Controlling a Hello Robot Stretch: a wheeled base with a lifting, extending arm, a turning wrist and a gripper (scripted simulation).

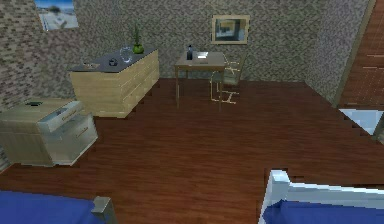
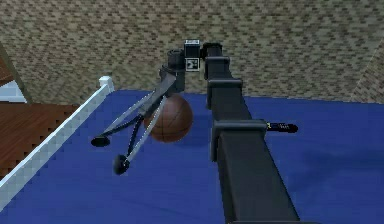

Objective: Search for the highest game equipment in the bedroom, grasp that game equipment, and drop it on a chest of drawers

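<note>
An orange-brown ball lies on a blue bed in the arm side view. My gripper reaches out over the bed, its two thin fingers slanting down to the ball's left, its dark body just above the ball. It holds nothing. The dark arm rises from the bottom edge to the white marker squares. In the forward view a light wooden chest of drawers stands against the far patterned wall, with a plant and small items on top.
A white rail edges the bed, with wooden floor beyond. In the forward view stand a desk with a chair, a small light wooden cabinet at the left, blue bed corners at the bottom, and a brown door.
</note>
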